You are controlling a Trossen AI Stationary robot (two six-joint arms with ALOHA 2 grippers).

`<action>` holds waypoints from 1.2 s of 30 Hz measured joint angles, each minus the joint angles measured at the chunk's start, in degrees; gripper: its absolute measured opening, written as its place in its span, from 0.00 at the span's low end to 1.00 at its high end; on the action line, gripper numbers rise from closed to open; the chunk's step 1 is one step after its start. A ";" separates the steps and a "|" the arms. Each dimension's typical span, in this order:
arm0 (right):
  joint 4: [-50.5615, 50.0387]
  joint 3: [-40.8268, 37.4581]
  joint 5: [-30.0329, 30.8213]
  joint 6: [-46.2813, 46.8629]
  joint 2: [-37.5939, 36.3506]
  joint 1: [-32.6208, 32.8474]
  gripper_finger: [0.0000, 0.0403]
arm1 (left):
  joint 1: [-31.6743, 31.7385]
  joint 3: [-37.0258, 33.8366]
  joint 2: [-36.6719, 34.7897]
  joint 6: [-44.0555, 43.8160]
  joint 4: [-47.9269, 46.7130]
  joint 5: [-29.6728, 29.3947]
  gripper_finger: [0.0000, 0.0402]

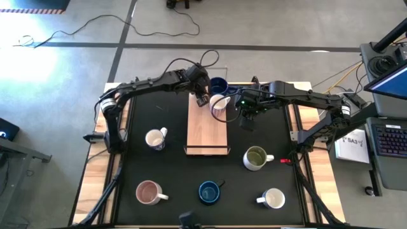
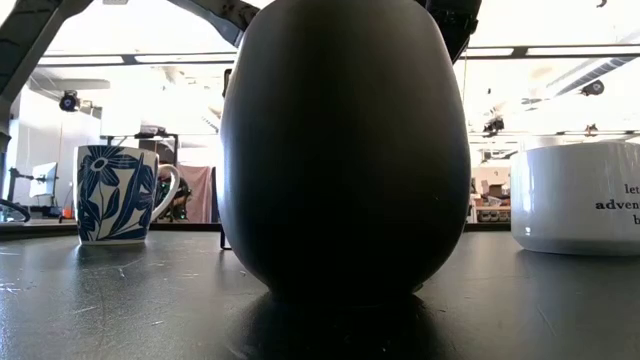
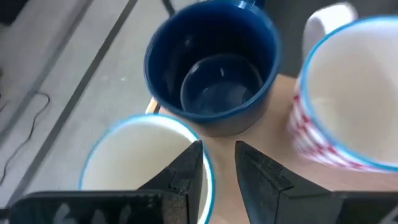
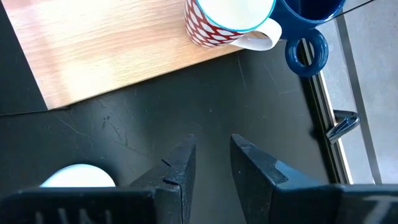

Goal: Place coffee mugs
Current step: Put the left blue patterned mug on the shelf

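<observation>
L gripper open around a mug rim at the board's far end, R gripper empty beside it.

L to R: your left gripper's open jaws straddle the rim of a blue-rimmed white mug (image 3: 140, 155) on the wooden board (image 1: 206, 130), next to a dark blue mug (image 1: 219, 84) & a red-patterned mug (image 1: 219, 104). Right gripper (image 1: 247, 117) hovers over the black mat, jaws slightly apart, holding nothing. Five more mugs sit on the mat.

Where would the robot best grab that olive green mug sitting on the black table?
Probably by the rim, from straight above. The olive green mug stands upright with its mouth open, so one finger can go inside and one outside the wall. Its handle points toward the right arm's side, so gripping the wall away from the handle looks easiest; the right gripper is nearest.
</observation>
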 joint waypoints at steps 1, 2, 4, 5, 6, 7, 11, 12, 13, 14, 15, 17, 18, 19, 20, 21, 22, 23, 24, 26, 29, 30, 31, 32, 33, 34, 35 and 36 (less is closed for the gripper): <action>-0.02 0.00 -0.02 0.27 0.00 0.01 0.21 | -0.10 0.75 -0.04 0.03 -0.96 0.00 0.19; -0.06 0.00 -0.02 0.40 0.00 0.00 0.21 | -0.15 1.53 -0.04 0.03 -2.13 0.00 0.19; -0.26 0.00 -0.02 0.47 0.00 0.00 0.21 | -0.21 3.03 -0.04 0.03 -4.71 -0.04 0.19; -0.40 0.00 -0.02 0.48 0.00 0.00 0.21 | -0.21 3.74 -0.04 -0.10 -6.21 -0.07 0.19; -0.49 0.00 -0.02 0.50 0.00 0.00 0.21 | -0.21 4.38 -0.04 -0.24 -7.67 -0.10 0.19; -0.59 0.00 -0.02 0.52 0.00 0.00 0.21 | -0.26 4.94 -0.04 -0.36 -9.24 -0.23 0.19; -1.13 0.00 -0.02 0.57 0.00 0.00 0.22 | -0.69 7.31 -0.04 -1.38 -17.12 -0.61 0.19; -1.09 -0.04 -0.02 0.58 0.00 0.00 0.22 | -0.96 7.97 -0.06 -1.63 -18.92 -0.59 0.19; -1.11 -0.04 -0.02 0.58 0.00 0.00 0.23 | -1.11 8.40 -0.22 -2.04 -20.60 -0.61 0.19; -1.11 -0.09 -0.02 0.54 0.00 0.01 0.23 | -1.35 8.67 -0.37 -2.53 -22.11 -0.59 0.19; -1.13 -0.11 -0.02 0.47 0.00 0.01 0.23 | -1.53 8.84 -0.57 -2.94 -23.14 -0.58 0.19; -1.12 -0.11 -0.02 0.44 0.00 0.01 0.22 | -1.95 8.96 -1.04 -3.66 -24.68 -0.59 0.19; -1.11 -0.12 -0.02 0.44 0.00 0.00 0.22 | -2.18 8.97 -1.36 -4.13 -25.65 -0.58 0.19; -1.12 -0.16 -0.02 0.44 0.00 0.02 0.22 | -2.38 8.96 -1.78 -4.63 -26.79 -0.59 0.19; -1.21 -0.22 -0.02 0.45 0.00 0.02 0.21 | -2.59 8.80 -2.31 -5.40 -27.95 -0.60 0.19; -1.40 -0.29 -0.02 0.44 0.00 0.00 0.21 | -2.75 8.58 -3.02 -6.40 -29.37 -0.58 0.19; -1.59 -0.35 -0.02 0.47 -0.02 0.02 0.21 | -2.94 8.27 -3.75 -7.58 -31.08 -0.59 0.19; -1.66 -0.44 -0.02 0.44 -0.13 0.02 0.21 | -3.14 7.84 -4.51 -8.91 -32.70 -0.57 0.19; -1.66 -0.57 -0.02 0.44 -0.21 0.00 0.21 | -3.35 7.30 -5.38 -10.49 -34.29 -0.59 0.19; -1.60 -0.77 -0.02 0.44 -0.50 0.00 0.21 | -4.06 5.62 -7.48 -13.64 -37.07 -0.57 0.19; -1.53 -1.73 -0.03 0.44 -1.17 0.00 0.22 | -6.29 0.95 -12.33 -17.77 -38.00 -0.61 0.19; -1.45 -2.28 -0.02 0.44 -1.49 0.02 0.23 | -7.43 -1.30 -14.22 -19.26 -38.12 -0.57 0.19; -1.47 -2.92 -0.02 0.44 -1.88 0.00 0.23 | -8.62 -3.85 -16.43 -20.91 -38.01 -0.57 0.19; -1.39 -3.72 -0.02 0.44 -2.34 0.02 0.23 | -9.93 -6.46 -18.56 -22.84 -37.77 -0.57 0.19; -1.29 -4.57 -0.04 0.44 -2.89 0.00 0.22 | -11.39 -9.37 -20.94 -25.23 -37.32 -0.57 0.19; -1.14 -5.40 -0.02 0.46 -3.35 0.02 0.22 | -12.85 -12.16 -23.15 -28.02 -36.68 -0.57 0.19; -0.94 -6.22 -0.04 0.65 -3.82 0.02 0.22 | -14.39 -14.89 -25.36 -30.99 -35.85 -0.55 0.19; -0.71 -7.05 -0.02 0.90 -4.26 0.01 0.22 | -16.14 -17.52 -27.52 -34.03 -34.60 -0.57 0.19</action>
